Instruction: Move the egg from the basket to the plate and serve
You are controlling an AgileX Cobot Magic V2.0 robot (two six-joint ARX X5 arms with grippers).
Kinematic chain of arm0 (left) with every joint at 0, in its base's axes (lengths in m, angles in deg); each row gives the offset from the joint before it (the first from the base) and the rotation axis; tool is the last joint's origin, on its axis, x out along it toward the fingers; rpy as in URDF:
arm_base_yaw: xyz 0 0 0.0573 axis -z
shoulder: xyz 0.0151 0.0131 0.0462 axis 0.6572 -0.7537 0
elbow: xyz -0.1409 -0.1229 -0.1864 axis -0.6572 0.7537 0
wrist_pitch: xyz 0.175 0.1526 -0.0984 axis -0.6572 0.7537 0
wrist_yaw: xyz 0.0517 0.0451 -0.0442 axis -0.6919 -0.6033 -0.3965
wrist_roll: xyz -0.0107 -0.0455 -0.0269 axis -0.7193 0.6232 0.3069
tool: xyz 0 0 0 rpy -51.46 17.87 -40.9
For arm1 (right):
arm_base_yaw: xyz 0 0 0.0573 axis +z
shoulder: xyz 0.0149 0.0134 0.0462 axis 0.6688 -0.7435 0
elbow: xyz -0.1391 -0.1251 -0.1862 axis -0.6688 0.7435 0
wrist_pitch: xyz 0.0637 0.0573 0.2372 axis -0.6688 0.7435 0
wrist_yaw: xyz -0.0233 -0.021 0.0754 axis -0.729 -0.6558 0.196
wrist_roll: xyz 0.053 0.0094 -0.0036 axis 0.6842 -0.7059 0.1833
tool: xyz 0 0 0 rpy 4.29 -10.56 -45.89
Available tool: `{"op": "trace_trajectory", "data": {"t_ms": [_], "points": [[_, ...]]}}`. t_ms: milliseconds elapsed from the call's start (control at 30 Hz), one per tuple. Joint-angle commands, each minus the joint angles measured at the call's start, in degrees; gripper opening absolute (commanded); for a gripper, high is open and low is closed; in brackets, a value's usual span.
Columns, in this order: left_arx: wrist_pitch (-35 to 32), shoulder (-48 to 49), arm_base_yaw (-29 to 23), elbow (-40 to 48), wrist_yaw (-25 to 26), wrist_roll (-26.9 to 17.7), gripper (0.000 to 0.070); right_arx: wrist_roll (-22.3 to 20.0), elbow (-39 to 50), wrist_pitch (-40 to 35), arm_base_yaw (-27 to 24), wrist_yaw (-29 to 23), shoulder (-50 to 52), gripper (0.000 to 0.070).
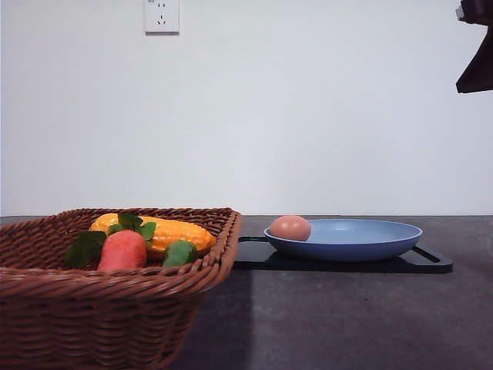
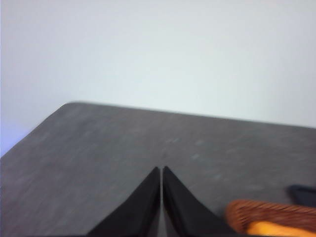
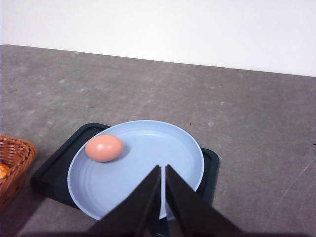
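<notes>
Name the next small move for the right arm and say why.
Probably open the right gripper and lower it toward the plate's near rim. The egg already lies in the plate, which sits on the black tray, so serving remains; the fingers are closed and hang above the plate.

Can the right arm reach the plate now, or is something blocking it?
Probably yes. The right gripper, shut, hangs above the plate, with nothing between. The egg lies off to one side.

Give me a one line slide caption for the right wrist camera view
Closed right gripper above the light blue plate, which holds the egg and sits on a black tray.
</notes>
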Motion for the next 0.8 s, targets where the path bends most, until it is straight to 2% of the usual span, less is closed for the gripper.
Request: {"op": "trace_trajectory", "data": {"t_ms": [0,200,433,667,767], "points": [[-0.6,1.9,-1.4,2.4,0.4,-0.7,0.0000,0.1,-0.3,-0.6,0.2,0.0,-0.3,0.0000],[-0.9,2.7,-4.4,10.1,1.3,-0.7,0.0000,0.1,-0.3,-0.7,0.3,0.0,-0.3,0.0000],[-1.6,2.7,-4.8,14.8,1.3,-0.6,0.0000,0.1,-0.3,-0.7,0.2,0.0,-0.3,0.0000],[-5.2,2.7,-4.8,17.8,1.3,3.3,0.0000,0.1,-0.3,-0.7,0.2,0.0,-0.3,0.0000],[-5.2,2.7,-4.8,18.3,1.2,3.6,0.0000,0.1,-0.3,-0.7,0.2,0.0,-0.3,0.0000]]}}
